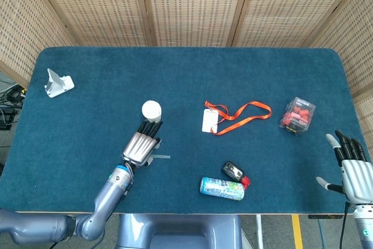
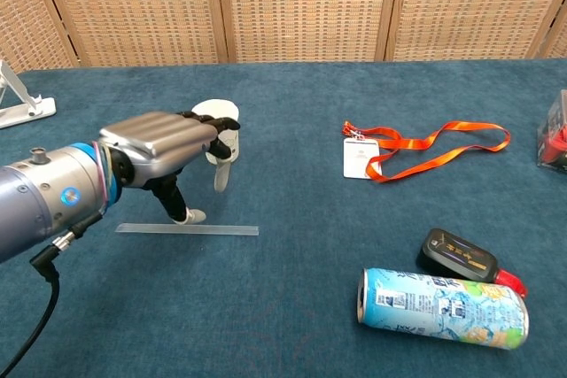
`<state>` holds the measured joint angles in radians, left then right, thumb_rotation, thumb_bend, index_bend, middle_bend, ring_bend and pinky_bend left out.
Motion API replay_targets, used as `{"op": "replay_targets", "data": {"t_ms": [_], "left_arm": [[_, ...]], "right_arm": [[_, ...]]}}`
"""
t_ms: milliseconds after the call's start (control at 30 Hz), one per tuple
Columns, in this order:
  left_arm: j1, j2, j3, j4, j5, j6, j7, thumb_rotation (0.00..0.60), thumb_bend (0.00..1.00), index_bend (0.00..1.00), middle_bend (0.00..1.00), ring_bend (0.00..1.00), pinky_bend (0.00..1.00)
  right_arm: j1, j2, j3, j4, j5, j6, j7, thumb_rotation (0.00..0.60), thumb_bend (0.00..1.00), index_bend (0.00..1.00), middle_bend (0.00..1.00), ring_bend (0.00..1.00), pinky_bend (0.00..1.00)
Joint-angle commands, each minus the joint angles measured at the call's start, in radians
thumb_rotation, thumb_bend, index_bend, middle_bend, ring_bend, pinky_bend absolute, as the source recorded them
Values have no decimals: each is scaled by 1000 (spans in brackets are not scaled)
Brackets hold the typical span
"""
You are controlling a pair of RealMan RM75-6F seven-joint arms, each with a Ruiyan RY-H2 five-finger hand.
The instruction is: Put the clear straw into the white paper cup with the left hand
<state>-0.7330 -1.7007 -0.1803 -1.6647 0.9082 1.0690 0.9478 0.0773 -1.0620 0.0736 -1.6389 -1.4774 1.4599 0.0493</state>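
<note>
The blue-covered bench (image 1: pixel 192 74) carries everything here. Over its near-left part the left hand (image 2: pixel 164 142) hangs palm down, fingers (image 2: pixel 222 174) spread and drooping, holding nothing — the thumb tip reaches down to just above the clear straw (image 2: pixel 217 230). That straw lies flat on the bench, running left to right below the hand, with its right end sticking out past the fingers in the head view. The white paper cup (image 1: pixel 151 109) stands upright just beyond the fingertips, partly hidden behind them in the chest view.

The right hand (image 1: pixel 352 167) sits at the bench's near-right edge, open, fingers apart and empty.

A drink can (image 2: pixel 441 307) lies on its side near the front, with a black red-capped bottle (image 2: pixel 457 254) just behind it. An orange lanyard (image 2: pixel 434 142) with a white badge (image 2: pixel 359 158) lies mid-bench, a clear box of red pieces (image 1: pixel 298 115) further right, and a small white stand (image 1: pixel 57 83) at far left.
</note>
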Motion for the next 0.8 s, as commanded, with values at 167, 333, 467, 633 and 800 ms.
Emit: {"op": "replay_targets", "data": {"t_ms": [167, 333, 467, 633, 800], "left_arm": [[-43, -45, 13, 46, -51, -2, 17, 600, 285, 505, 0, 0, 20], [-61, -65, 25, 70, -54, -1, 10, 600, 286, 516, 0, 0, 20], [-75, -78, 36, 96, -69, 2, 23, 600, 291, 523, 0, 0, 20], [-88, -85, 41, 113, -89, 4, 29, 600, 318, 519, 0, 0, 20], [-99, -89, 48, 117, -98, 2, 24, 600, 372, 512, 0, 0, 20]], "right_arm": [[0, 2, 1, 0, 2, -1, 7, 600, 43, 43, 0, 0, 0], [-1, 4, 3, 2, 5, 0, 16, 600, 43, 43, 0, 0, 0], [0, 5, 3, 3, 5, -3, 19, 600, 43, 42, 0, 0, 0], [1, 4, 2, 3, 3, -4, 21, 600, 43, 43, 0, 0, 0], [1, 4, 2, 4, 4, -5, 22, 600, 43, 43, 0, 0, 0]]}}
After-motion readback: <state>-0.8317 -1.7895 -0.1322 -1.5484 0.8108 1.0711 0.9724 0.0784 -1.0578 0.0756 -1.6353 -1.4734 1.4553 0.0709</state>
